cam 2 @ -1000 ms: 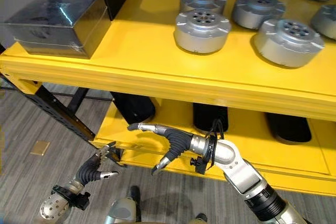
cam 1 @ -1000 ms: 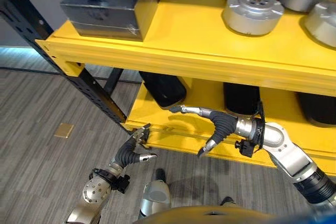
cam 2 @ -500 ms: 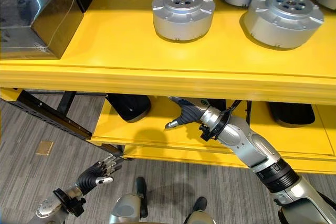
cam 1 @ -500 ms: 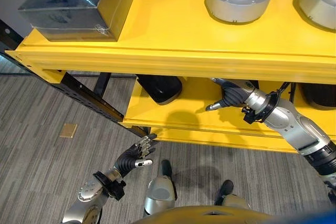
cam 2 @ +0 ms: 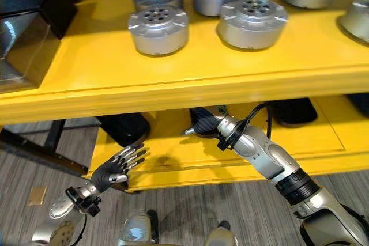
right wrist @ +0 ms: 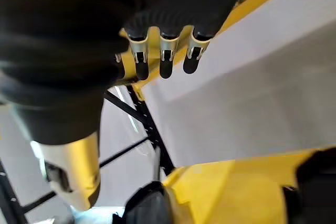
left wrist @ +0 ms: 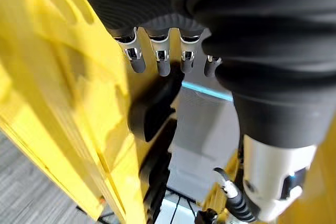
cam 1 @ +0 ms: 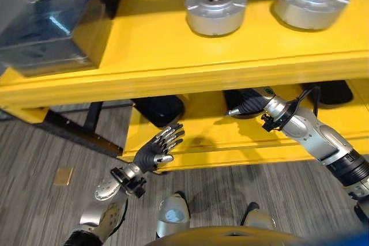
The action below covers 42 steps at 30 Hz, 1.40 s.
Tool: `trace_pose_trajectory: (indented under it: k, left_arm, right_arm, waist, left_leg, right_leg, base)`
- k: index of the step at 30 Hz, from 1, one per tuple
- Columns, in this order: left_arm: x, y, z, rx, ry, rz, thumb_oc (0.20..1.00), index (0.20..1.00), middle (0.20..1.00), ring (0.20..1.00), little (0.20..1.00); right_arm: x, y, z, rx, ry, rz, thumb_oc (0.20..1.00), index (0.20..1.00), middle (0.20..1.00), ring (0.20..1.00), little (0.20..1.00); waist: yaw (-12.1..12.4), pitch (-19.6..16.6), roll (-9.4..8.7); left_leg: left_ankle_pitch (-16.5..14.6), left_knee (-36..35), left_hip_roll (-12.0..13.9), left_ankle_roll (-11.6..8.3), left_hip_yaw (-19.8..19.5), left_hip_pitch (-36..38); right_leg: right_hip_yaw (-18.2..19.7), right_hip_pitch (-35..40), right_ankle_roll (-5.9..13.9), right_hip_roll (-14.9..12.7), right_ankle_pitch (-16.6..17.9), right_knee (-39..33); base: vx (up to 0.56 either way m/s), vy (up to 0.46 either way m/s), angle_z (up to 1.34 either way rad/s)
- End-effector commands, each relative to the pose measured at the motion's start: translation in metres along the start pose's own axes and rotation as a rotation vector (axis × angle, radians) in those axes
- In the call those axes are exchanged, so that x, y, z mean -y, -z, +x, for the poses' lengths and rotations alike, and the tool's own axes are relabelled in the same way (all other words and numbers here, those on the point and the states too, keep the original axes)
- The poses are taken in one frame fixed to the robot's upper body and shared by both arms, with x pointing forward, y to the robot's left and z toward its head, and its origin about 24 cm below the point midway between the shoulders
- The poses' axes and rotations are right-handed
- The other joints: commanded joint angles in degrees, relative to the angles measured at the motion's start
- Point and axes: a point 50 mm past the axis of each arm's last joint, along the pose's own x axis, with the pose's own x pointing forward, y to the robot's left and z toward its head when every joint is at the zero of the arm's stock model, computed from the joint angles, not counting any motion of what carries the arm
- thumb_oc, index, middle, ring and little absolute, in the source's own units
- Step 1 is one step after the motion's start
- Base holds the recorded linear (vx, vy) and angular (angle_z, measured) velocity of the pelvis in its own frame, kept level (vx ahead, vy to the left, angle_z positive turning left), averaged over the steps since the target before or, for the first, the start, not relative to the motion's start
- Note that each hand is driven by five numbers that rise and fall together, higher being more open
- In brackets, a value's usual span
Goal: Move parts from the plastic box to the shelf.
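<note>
Several silver round parts [cam 1: 216, 11] stand on the yellow shelf's upper board [cam 1: 155, 50], among them one at the right [cam 2: 252, 22]. My right hand [cam 1: 248, 103] reaches under that board over the lower board [cam 1: 230, 142], fingers straight, holding nothing. In its wrist view the fingers [right wrist: 165, 56] point out into free space. My left hand [cam 1: 153, 152] hovers in front of the lower board's front edge, fingers spread and empty. The left wrist view shows its straight fingers [left wrist: 160, 59] beside the yellow edge.
Black shiny boxes [cam 1: 55, 33] sit at the left of the upper board. Dark rounded objects [cam 1: 158, 109] [cam 2: 291, 110] lie on the lower board. A black slanted frame bar [cam 1: 69, 128] runs below left. A small tan plate [cam 1: 62, 176] lies on the grey floor.
The camera has shifted. My left hand rose a little near the lower board's front edge. My right hand moved in under the upper board.
</note>
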Motion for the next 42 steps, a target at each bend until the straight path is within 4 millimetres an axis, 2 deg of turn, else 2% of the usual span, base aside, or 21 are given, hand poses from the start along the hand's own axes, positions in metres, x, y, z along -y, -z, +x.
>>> trace_pose_trajectory:
  k: [1,3,8,12,18,24,29,33,42]
  left_arm:
    - [0.003,-0.003,-0.007,0.013,-0.009,-0.024,1.0,1.0,1.0,1.0,1.0]
    - [0.004,0.001,-0.012,0.008,-0.037,-0.041,1.0,1.0,1.0,1.0,1.0]
    - [0.003,0.004,-0.03,0.018,-0.092,-0.099,1.0,1.0,1.0,1.0,1.0]
    - [0.001,0.002,-0.033,0.059,-0.109,-0.125,1.0,1.0,1.0,1.0,1.0]
    - [0.001,-0.002,-0.03,0.089,-0.131,-0.082,1.0,1.0,1.0,1.0,1.0]
    - [0.001,0.003,-0.031,0.068,-0.15,-0.081,1.0,1.0,1.0,1.0,1.0]
    - [0.003,0.003,-0.026,0.073,-0.127,-0.064,1.0,1.0,1.0,1.0,1.0]
    - [0.006,0.004,-0.018,0.078,-0.119,-0.066,1.0,1.0,1.0,1.0,1.0]
    - [0.009,0.001,-0.009,0.087,-0.105,-0.069,1.0,1.0,1.0,1.0,1.0]
  right_arm:
    - [0.008,-0.008,0.004,0.057,0.055,0.021,1.0,1.0,1.0,1.0,1.0]
    - [-0.002,-0.001,-0.001,0.026,0.044,0.037,1.0,1.0,1.0,1.0,1.0]
    - [-0.012,0.001,-0.008,0.0,0.01,0.028,1.0,1.0,1.0,1.0,1.0]
    - [-0.017,-0.001,-0.01,0.011,-0.01,0.025,1.0,1.0,1.0,1.0,1.0]
    - [-0.027,-0.005,0.003,0.052,-0.074,-0.007,1.0,1.0,1.0,1.0,1.0]
    - [-0.041,-0.002,0.008,0.048,-0.129,-0.06,1.0,1.0,1.0,1.0,1.0]
    - [-0.049,0.005,0.016,0.06,-0.115,-0.172,1.0,1.0,1.0,1.0,1.0]
    - [-0.043,0.009,0.03,0.033,0.015,-0.277,1.0,1.0,1.0,1.0,1.0]
    - [-0.035,0.017,0.043,-0.024,0.076,-0.345,1.0,1.0,1.0,1.0,1.0]
  waist:
    - [1.9,-2.5,-0.16]
    - [2.6,-2.5,-0.27]
    - [5.4,-1.3,-0.44]
    - [6.6,-0.5,-0.71]
    - [10.2,1.9,-1.15]
    - [11.4,2.5,-1.09]
    - [12.4,3.3,-1.11]
    - [12.9,3.9,-0.86]
    - [13.4,5.1,-0.24]
  left_leg:
    - [1.9,-2.9,3.1,-0.89,2.6,4.6]
    - [2.4,-5.4,2.0,-0.7,1.5,5.7]
    - [4.1,-8.6,1.5,-0.55,-0.1,5.5]
    - [4.7,-8.4,1.5,-0.66,-0.9,4.2]
    - [6.2,-7.7,1.8,-1.55,-3.0,1.1]
    - [6.7,-7.5,2.1,-2.05,-3.9,0.5]
    - [6.9,-7.2,2.1,-2.16,-4.5,-0.1]
    - [7.1,-6.9,2.0,-2.14,-4.8,-0.7]
    - [7.2,-6.2,2.3,-2.51,-5.3,-1.9]
  right_leg:
    - [-8.3,1.6,-1.42,1.0,-4.2,4.5]
    - [-8.2,2.0,-0.18,0.1,-2.1,3.0]
    - [-8.7,1.8,2.34,-2.4,-0.4,2.3]
    - [-9.1,2.0,2.82,-2.7,-0.5,2.3]
    - [-11.5,2.6,2.65,-2.8,-1.6,3.1]
    - [-12.3,3.3,2.48,-2.8,-1.9,3.2]
    - [-13.1,3.4,2.55,-3.1,-2.0,3.7]
    - [-13.5,3.3,2.74,-3.4,-1.9,4.0]
    - [-13.6,2.6,2.87,-3.9,-2.0,4.7]
  base:
    - [0.04,0.37,0.0]
    - [0.02,0.339,0.3]
    - [-0.06,0.169,0.06]
    - [-0.08,0.015,0.15]
    - [-0.14,-0.034,0.29]
    - [-0.05,-0.001,0.15]
    - [-0.05,0.005,0.12]
    - [-0.03,0.033,0.05]
    - [-0.02,0.027,0.07]
